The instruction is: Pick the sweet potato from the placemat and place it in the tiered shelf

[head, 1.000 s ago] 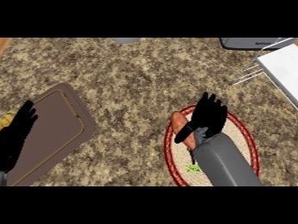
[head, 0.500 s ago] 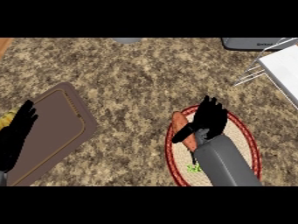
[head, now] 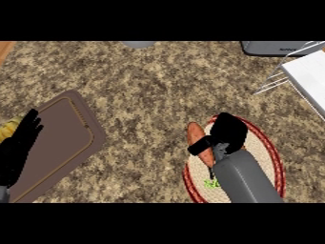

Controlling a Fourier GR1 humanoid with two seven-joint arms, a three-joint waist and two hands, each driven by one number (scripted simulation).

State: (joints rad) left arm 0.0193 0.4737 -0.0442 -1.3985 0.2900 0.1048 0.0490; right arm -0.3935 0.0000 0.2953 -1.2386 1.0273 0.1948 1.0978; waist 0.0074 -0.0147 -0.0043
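the right hand [head: 225, 136] curls round the sweet potato [head: 195, 135] on the round placemat [head: 272, 155]. the left hand [head: 17, 145] rests open at the desk's [head: 157, 90] left edge.

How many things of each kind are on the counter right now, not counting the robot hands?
Mats: 2, a brown mat and a round red-rimmed placemat
Vegetables: 2, an orange sweet potato and a yellow one, partly hidden
White wire shelves: 1, the shelf
Grey things cut off at the top edge: 2, one and another
Total: 7
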